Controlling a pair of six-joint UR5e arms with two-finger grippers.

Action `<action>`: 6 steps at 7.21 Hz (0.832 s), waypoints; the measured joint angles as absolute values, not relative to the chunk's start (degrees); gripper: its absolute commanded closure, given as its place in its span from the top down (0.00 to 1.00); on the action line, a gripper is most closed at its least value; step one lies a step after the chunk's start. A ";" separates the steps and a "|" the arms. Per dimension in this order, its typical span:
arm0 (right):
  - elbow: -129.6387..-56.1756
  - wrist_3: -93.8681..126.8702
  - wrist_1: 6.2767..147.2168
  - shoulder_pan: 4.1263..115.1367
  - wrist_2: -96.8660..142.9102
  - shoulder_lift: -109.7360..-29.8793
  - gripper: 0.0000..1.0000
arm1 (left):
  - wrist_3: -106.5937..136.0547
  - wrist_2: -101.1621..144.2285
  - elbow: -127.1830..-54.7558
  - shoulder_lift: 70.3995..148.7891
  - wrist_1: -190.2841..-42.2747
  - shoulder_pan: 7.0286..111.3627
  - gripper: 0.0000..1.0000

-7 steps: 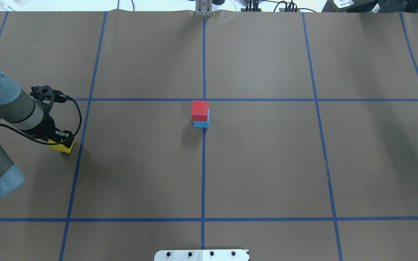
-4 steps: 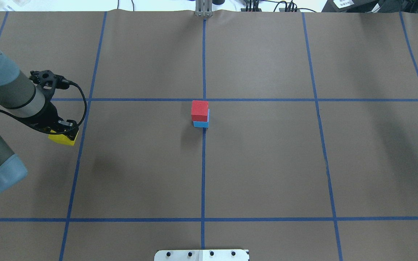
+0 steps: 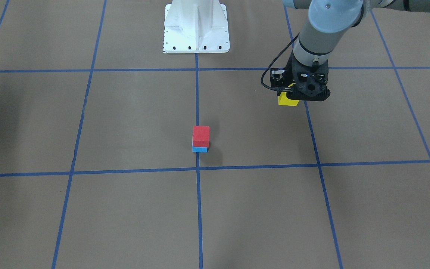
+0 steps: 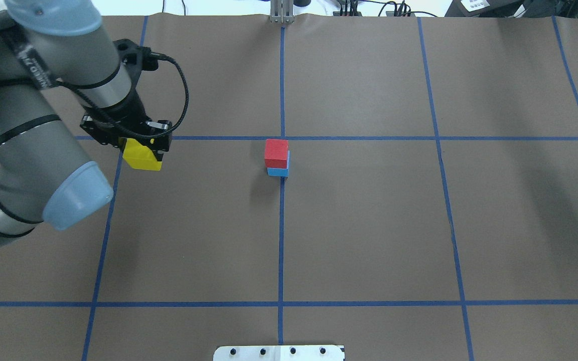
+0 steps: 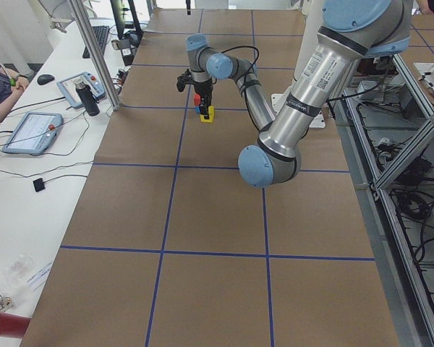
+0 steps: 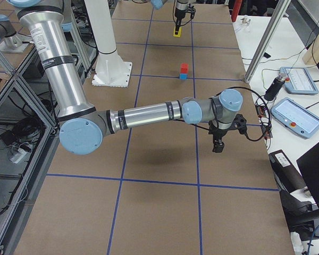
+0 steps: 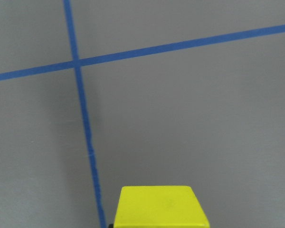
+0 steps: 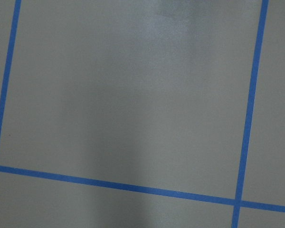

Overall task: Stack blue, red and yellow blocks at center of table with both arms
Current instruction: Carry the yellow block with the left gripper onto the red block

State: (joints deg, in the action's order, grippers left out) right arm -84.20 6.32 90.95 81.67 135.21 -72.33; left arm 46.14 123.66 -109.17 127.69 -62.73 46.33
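A red block (image 4: 276, 152) sits on a blue block (image 4: 278, 172) at the table's center, also in the front-facing view, red (image 3: 201, 136) on blue (image 3: 199, 149). My left gripper (image 4: 141, 149) is shut on a yellow block (image 4: 142, 156) and holds it above the table, well left of the stack. The yellow block also shows in the front-facing view (image 3: 287, 99) and at the bottom of the left wrist view (image 7: 159, 206). My right gripper (image 6: 218, 144) hangs over the table's right end, far from the blocks; I cannot tell if it is open.
The brown paper table (image 4: 369, 225) carries a blue tape grid. The white robot base plate (image 3: 196, 26) stands at the near edge. A metal post (image 4: 282, 12) stands at the far edge. Tablets and cables lie beyond the table's far edge.
My left arm has lifted the yellow block off the table and carried it right and away from the robot, toward the stack. The red and blue blocks have not moved.
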 measured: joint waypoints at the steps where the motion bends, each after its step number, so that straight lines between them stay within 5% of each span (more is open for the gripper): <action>1: -84.13 5.51 90.91 81.77 135.33 -72.66 0.99 | 50.13 124.08 -104.79 133.77 -62.26 45.26 0.00; 4: -83.84 4.37 90.88 81.95 135.40 -73.36 0.99 | 58.19 124.00 -87.69 149.06 -66.93 41.21 0.00; 6: -83.59 4.31 90.88 81.96 135.25 -73.60 0.99 | 59.74 123.79 -79.61 151.64 -74.21 39.87 0.00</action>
State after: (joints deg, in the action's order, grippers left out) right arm -83.59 4.31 90.88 81.96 135.25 -73.60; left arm 59.74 123.79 -79.61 151.64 -74.21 39.87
